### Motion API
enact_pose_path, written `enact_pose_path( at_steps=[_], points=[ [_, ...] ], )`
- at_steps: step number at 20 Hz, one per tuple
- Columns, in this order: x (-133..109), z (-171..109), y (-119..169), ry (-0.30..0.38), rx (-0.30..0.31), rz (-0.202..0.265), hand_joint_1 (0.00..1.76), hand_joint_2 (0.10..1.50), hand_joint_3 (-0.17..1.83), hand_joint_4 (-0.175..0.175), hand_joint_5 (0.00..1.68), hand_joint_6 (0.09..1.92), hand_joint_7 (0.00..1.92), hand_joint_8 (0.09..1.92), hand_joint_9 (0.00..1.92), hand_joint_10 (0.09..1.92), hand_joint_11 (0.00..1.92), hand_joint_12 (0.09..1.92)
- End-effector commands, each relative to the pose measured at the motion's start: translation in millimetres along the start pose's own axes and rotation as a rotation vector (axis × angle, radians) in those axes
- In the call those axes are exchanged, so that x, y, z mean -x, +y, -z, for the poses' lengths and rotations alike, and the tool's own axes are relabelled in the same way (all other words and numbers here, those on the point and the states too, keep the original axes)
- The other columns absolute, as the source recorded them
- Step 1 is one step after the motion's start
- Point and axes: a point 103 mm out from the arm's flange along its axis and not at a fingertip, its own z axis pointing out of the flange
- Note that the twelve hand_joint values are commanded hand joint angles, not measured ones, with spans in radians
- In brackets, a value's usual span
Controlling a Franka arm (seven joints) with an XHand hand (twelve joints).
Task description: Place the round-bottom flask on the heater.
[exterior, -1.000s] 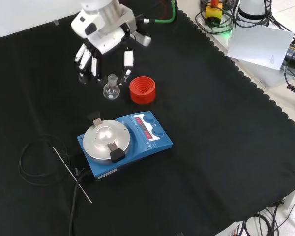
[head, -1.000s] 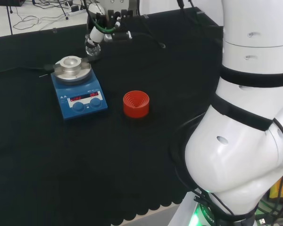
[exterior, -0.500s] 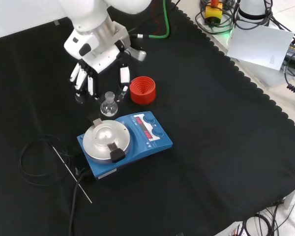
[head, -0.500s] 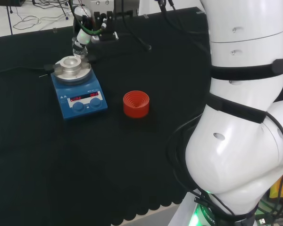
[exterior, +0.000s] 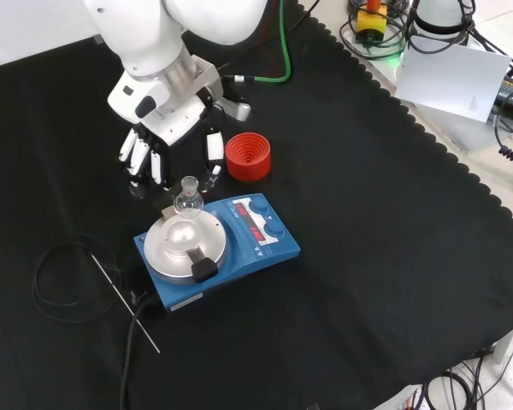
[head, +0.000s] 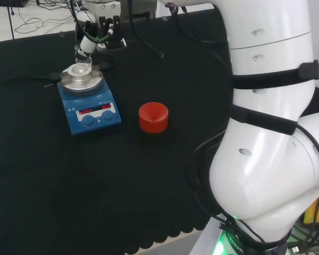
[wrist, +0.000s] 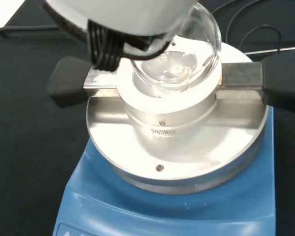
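A: Where's the small clear glass round-bottom flask (wrist: 179, 54)?

B: In the air, held by the black and white robot hand (exterior: 158, 145), right over the blue hotplate heater with the round silver metal block on top (exterior: 186, 248). In the wrist view the bulb hangs just above the block's centre well, close, but I can't tell if it touches. In the front view the flask (exterior: 187, 196) sits at the block's far edge, neck up, roughly upright.

A: Hand state?

B: Fingers curled down around the flask's neck, so holding it. Exact contact points are hard to make out in the front view; in the head view the hand (head: 90, 33) is directly above the heater (head: 88, 103) with the flask (head: 83, 65) under it.

A: Progress?

B: Pick-up and carry look done. What's left, I'd say: lower the bulb into the well, let go, pull away. Late stage, not finished.

A: Anything else on the cloth?

B: Red ribbed ring stand (exterior: 247, 155), just beside the heater in the front view, nothing on it. A thin black cable with a metal probe (exterior: 124, 301) lies on the cloth on the heater's left in that view.
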Motion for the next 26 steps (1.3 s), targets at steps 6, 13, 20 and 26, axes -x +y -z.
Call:
enact_pose_path(
  at_steps=[6,13,20,26],
  points=[
    [-2,-7,22,-0.012,-0.017,0.021,1.16,0.62,0.80,-0.027,1.20,0.87,0.42,0.69,0.66,0.60,0.43,1.32],
    [4,-16,35,-0.012,-0.044,0.023,1.16,0.62,0.80,-0.028,1.20,0.87,0.42,0.69,0.66,0.60,0.43,1.32],
    [10,-21,39,-0.010,-0.063,0.013,1.16,0.62,0.81,-0.030,1.20,0.88,0.42,0.69,0.66,0.60,0.43,1.32],
    [7,-26,35,-0.014,-0.062,0.016,1.16,0.62,0.81,-0.031,1.20,0.88,0.41,0.69,0.66,0.60,0.43,1.32]
  ],
)
